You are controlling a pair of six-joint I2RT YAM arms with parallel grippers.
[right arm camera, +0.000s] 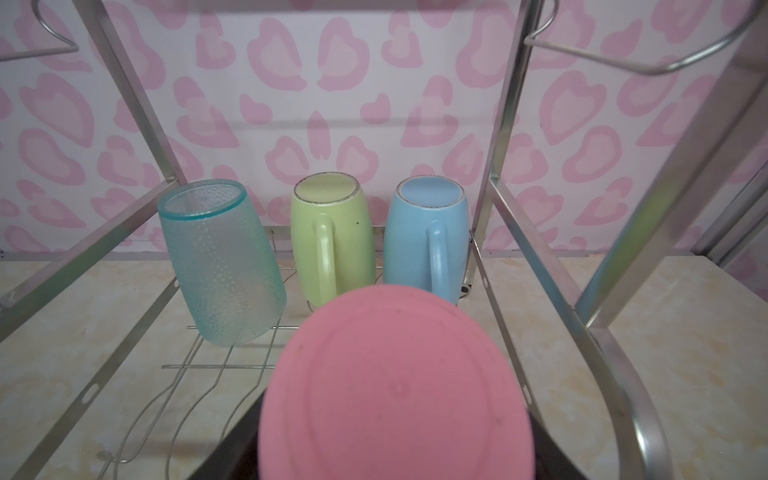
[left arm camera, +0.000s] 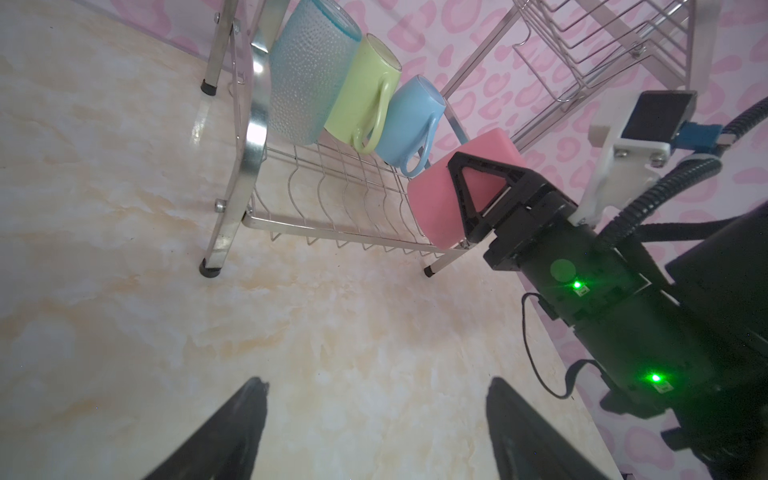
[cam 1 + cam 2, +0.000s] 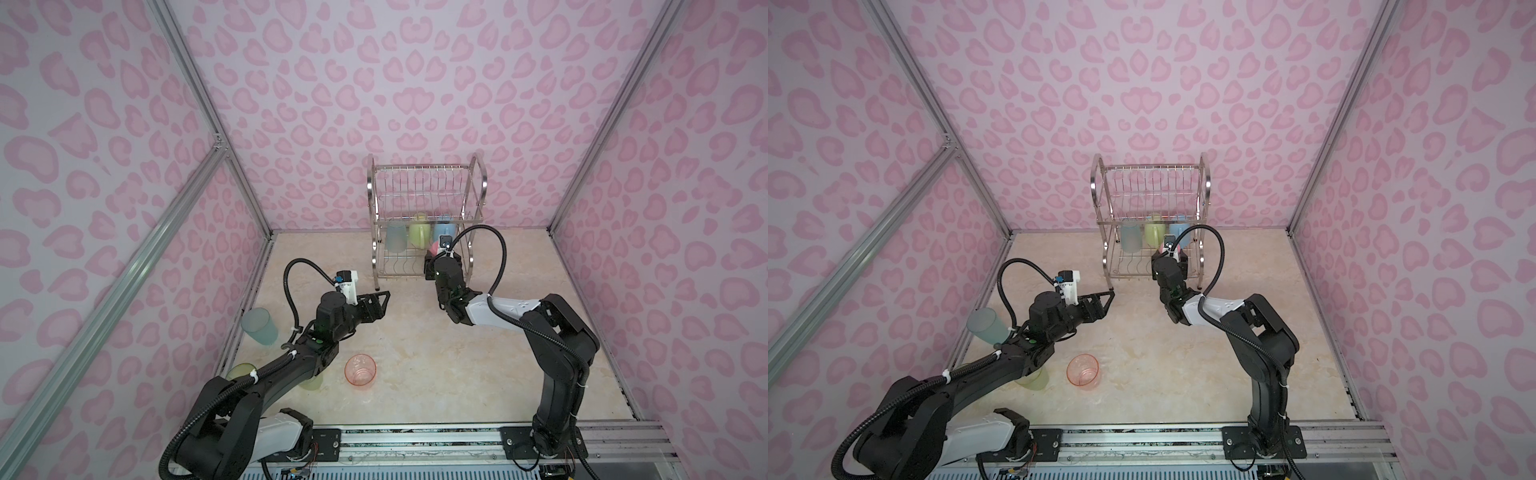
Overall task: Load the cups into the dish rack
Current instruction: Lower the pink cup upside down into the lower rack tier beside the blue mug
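My right pincer [image 2: 461,195] is clamped on the pink tumbler [image 2: 432,203], one finger flat against its side and the other hidden behind it. I'm holding the tumbler tilted at the front right corner of the dish rack's [image 3: 483,178] lower tier, just in front of the blue mug [image 1: 424,245]. I cannot tell whether its lower end touches the wires. The tumbler is opaque, matte pink and smooth-walled. Its flat closed base, marked with faint rings, faces my right wrist camera.

Behind it, three cups stand upside down in a row at the back of the lower tier: a dimpled blue tumbler [image 1: 220,266] leaning sideways, a green mug [image 1: 332,245] and the blue mug, both handles turned towards the front.

My left pincer [image 2: 374,419] has its fingers apart and holds nothing. It hangs over the worktop [image 3: 415,332] near the rack's front left leg.

On the worktop, an orange-pink tumbler [image 3: 360,370] stands mouth up, a frosted blue tumbler [image 3: 259,326] sits by the left wall, and yellow-green tumblers [image 3: 241,370] are partly hidden under my left arm.
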